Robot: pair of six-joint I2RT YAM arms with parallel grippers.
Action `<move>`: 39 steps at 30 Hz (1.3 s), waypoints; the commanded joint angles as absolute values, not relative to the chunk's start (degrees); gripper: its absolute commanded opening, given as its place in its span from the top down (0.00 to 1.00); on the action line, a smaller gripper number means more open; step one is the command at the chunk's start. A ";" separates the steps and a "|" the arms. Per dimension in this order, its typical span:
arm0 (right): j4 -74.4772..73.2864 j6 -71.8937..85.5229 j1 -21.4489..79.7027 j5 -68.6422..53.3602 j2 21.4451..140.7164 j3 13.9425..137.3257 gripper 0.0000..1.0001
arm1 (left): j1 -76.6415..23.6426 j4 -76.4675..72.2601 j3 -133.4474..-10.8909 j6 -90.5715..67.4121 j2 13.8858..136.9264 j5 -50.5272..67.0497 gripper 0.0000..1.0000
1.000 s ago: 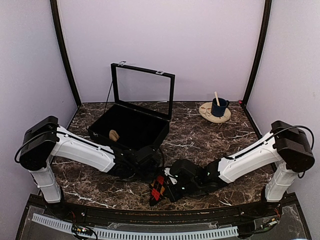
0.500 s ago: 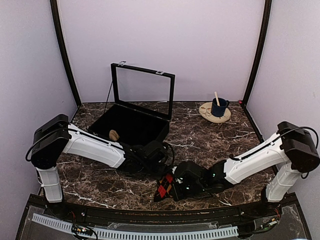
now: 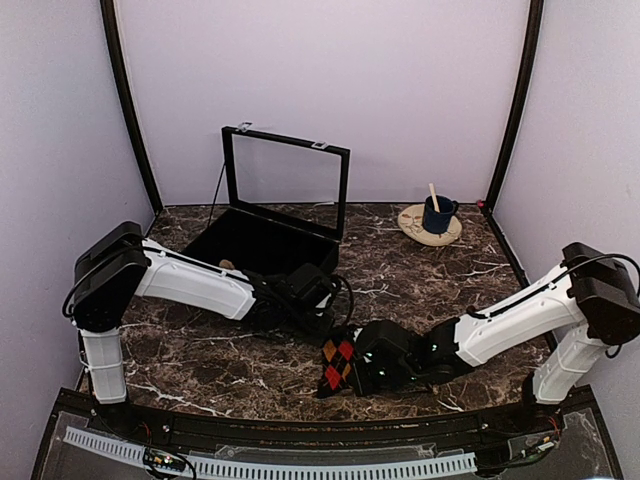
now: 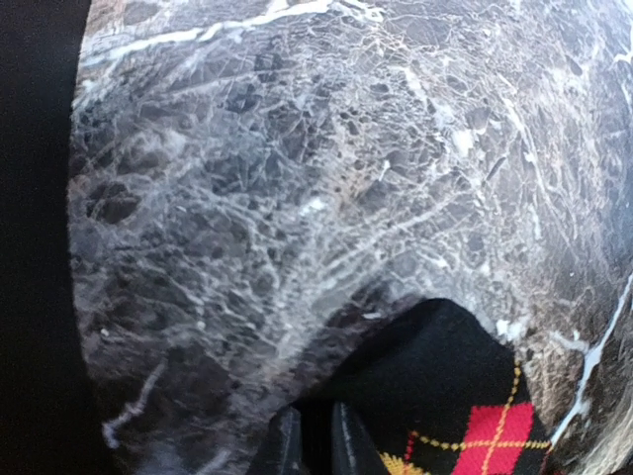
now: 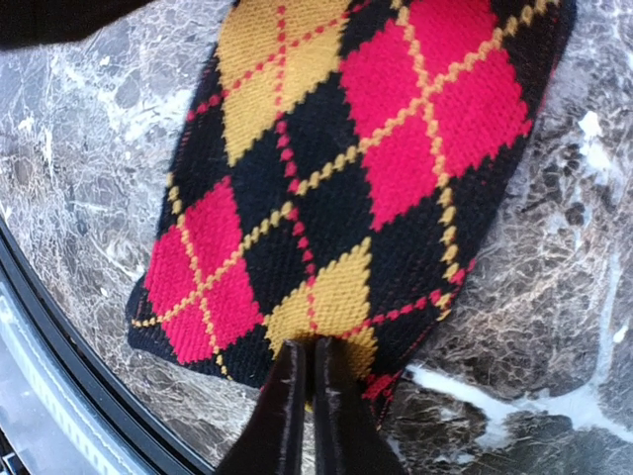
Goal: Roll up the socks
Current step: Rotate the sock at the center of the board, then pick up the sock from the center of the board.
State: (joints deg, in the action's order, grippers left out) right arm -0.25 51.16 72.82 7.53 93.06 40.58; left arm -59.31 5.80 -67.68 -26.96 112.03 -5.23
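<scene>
The socks (image 3: 338, 364) lie flat on the marble desk (image 3: 430, 285), close to its near edge and about midway across, well forward of the black box (image 3: 300, 250). The patterned side is up: black knit with red and yellow-orange diamonds crossed by thin stitched lines.

Both arms reach in low towards that one spot. The left claw (image 3: 322, 328) is down at the far end of the socks, the end towards the box. From its own camera the two fingers (image 4: 287, 445) stand close, with a narrow dark gap between them, right at the plain black edge of the fabric. I can't tell whether that gap holds cloth or only shadow.

The right claw (image 3: 358, 368) comes in from the right, just beside the socks. In its wrist view the fingers (image 5: 336, 416) are drawn together with only a thin slit between them. Their tips sit at the hem of the socks, on a yellow diamond. Whether any cloth is caught there I can't make out.

The box sits at the back left with its framed lid (image 3: 285, 185) standing upright. Far right at the back, a blue mug (image 3: 437, 215) with a wooden stick (image 3: 433, 194) in it rests on a round tan plate (image 3: 412, 222)
</scene>
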 commanded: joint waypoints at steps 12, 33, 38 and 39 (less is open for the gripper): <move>-8.53 45.05 72.29 11.28 86.93 44.21 0.65 | -58.45 9.90 -65.67 -24.40 99.77 -6.90 0.71; -21.88 37.71 64.28 14.80 75.41 43.97 0.53 | -83.63 11.60 -56.88 -13.48 94.63 -11.72 0.65; -23.23 37.04 63.31 14.20 74.57 43.89 0.53 | -85.82 12.05 -58.91 -8.59 99.43 -15.50 0.65; -23.35 36.95 63.22 14.11 74.34 43.74 0.53 | -86.13 12.21 -59.34 -7.62 100.21 -16.87 0.65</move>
